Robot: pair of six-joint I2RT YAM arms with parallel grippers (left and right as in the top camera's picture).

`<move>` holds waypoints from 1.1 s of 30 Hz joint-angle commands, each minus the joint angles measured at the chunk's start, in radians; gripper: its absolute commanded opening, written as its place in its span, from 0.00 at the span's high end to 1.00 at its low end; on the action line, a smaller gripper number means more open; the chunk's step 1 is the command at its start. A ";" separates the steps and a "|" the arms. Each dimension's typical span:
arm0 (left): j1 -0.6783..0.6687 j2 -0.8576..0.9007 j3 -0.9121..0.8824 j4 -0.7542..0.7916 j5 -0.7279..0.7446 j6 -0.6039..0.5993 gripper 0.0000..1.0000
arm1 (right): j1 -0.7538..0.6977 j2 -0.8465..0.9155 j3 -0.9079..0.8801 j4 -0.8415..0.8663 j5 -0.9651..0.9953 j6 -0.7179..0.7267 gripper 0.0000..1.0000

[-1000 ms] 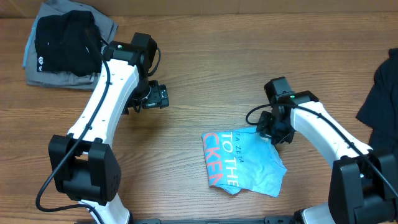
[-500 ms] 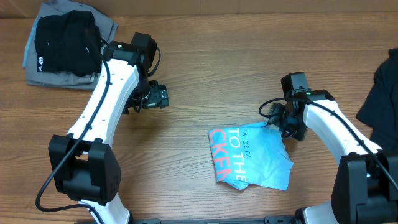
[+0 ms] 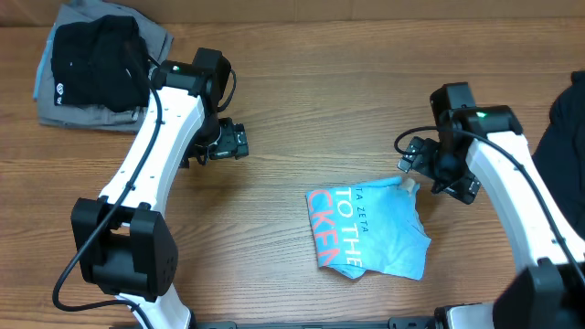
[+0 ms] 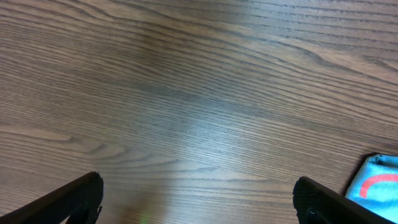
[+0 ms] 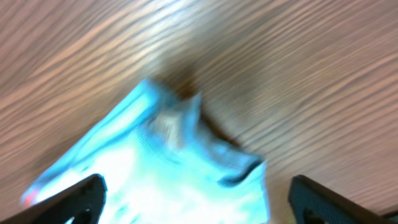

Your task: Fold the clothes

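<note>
The clothes, a light blue T-shirt point(image 3: 370, 228) with red and white lettering, lies folded into a rumpled packet on the wooden table, right of centre. My right gripper point(image 3: 411, 172) hovers open just past the shirt's far right corner, holding nothing. In the right wrist view the blurred blue cloth point(image 5: 168, 162) lies below the wide-apart fingers point(image 5: 74, 199). My left gripper point(image 3: 230, 142) stands open over bare wood, well to the left of the shirt. Only the shirt's edge point(image 4: 378, 183) shows at the right in the left wrist view, beyond the spread fingers point(image 4: 81, 198).
A stack of black and grey folded garments point(image 3: 96, 64) sits at the far left corner. A large dark garment point(image 3: 562, 137) lies at the right edge, close behind my right arm.
My right gripper dragged the shirt a little to the right, then opened, let go of its corner and pulled back up and to the right. The left arm has not moved.
</note>
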 commanded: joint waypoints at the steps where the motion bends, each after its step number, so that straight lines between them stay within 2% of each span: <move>1: -0.009 -0.030 0.002 -0.003 0.075 -0.009 0.00 | 0.003 -0.028 -0.014 -0.019 -0.262 -0.190 0.18; 3: -0.014 -0.030 0.002 0.001 0.126 0.016 0.00 | 0.004 -0.028 -0.064 -0.012 -0.349 -0.241 0.36; 8: -0.064 -0.030 0.002 0.002 0.193 0.074 0.00 | 0.010 -0.028 -0.252 0.102 -0.395 -0.261 0.54; 12: -0.143 -0.030 0.002 0.011 0.234 0.077 0.00 | 0.008 -0.027 -0.397 0.250 -0.455 -0.246 0.56; 16: -0.259 -0.028 0.002 0.062 0.260 0.077 0.00 | 0.008 -0.027 -0.448 0.348 -0.454 -0.192 0.56; 24: -0.427 0.013 0.002 0.090 0.265 0.049 0.00 | -0.019 -0.027 -0.448 0.390 -0.423 -0.181 0.55; 30: -0.480 0.064 0.002 0.093 0.300 0.034 0.00 | -0.143 -0.027 -0.448 0.400 -0.417 -0.187 0.55; 33: -0.510 0.093 0.002 0.097 0.320 0.034 0.00 | -0.206 -0.027 -0.448 0.391 -0.417 -0.217 0.61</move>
